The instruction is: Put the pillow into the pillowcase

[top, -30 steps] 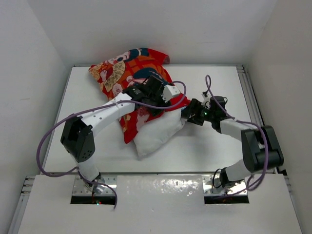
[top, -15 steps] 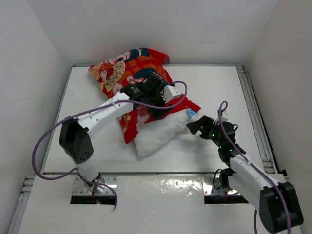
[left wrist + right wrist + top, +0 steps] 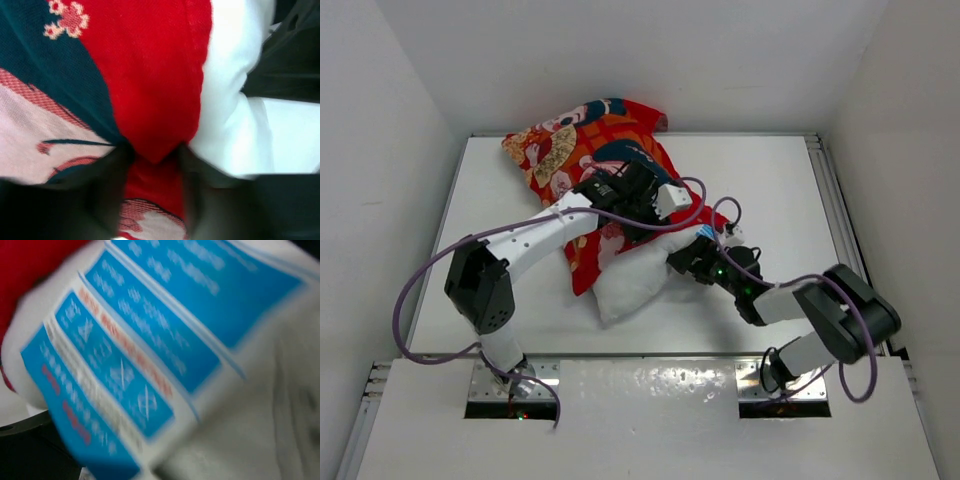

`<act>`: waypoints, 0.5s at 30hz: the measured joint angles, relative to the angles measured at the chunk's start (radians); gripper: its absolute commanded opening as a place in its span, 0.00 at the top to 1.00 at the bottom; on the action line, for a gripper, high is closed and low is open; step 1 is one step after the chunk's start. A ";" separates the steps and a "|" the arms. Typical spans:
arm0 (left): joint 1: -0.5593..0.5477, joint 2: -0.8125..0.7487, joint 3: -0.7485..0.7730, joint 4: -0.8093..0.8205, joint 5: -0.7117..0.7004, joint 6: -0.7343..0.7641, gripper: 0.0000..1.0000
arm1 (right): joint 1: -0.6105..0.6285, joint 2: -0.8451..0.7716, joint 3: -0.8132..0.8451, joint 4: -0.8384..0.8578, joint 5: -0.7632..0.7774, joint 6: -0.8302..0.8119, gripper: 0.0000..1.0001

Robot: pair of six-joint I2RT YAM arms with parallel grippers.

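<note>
The red-orange pillowcase (image 3: 570,150) lies at the back left of the table, with the white pillow (image 3: 635,275) sticking out of its near end. My left gripper (image 3: 648,208) is over the pillowcase's open edge. In the left wrist view, its dark fingers (image 3: 102,190) are shut on a fold of red pillowcase cloth (image 3: 150,90), with the pillow (image 3: 235,110) beside it. My right gripper (image 3: 686,262) is pressed against the pillow's right corner. The right wrist view is filled by the pillow's blue and white label (image 3: 130,355) and white cloth (image 3: 260,430). The right gripper's jaws are hidden.
The white table (image 3: 770,180) is walled on three sides. A metal rail (image 3: 840,210) runs along its right edge. Purple cables loop from both arms over the pillow and the table's left side.
My right arm swung out to the right, then came back in low against the pillow's right corner. My left gripper has stayed on the pillowcase edge, shifting slightly toward the front.
</note>
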 measured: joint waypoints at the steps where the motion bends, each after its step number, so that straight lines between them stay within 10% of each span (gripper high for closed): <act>1: 0.000 0.005 -0.006 0.008 -0.010 0.009 0.81 | 0.008 0.038 0.017 0.032 -0.002 0.007 0.04; 3: 0.001 0.014 -0.013 0.021 -0.031 0.017 1.00 | 0.024 0.090 0.042 0.077 -0.004 0.011 0.19; 9: 0.016 0.020 -0.005 0.017 -0.042 0.029 1.00 | 0.055 0.146 0.085 0.166 -0.002 -0.016 1.00; 15: 0.049 0.020 0.277 -0.164 0.026 0.029 1.00 | 0.054 0.208 0.194 0.203 0.000 -0.026 1.00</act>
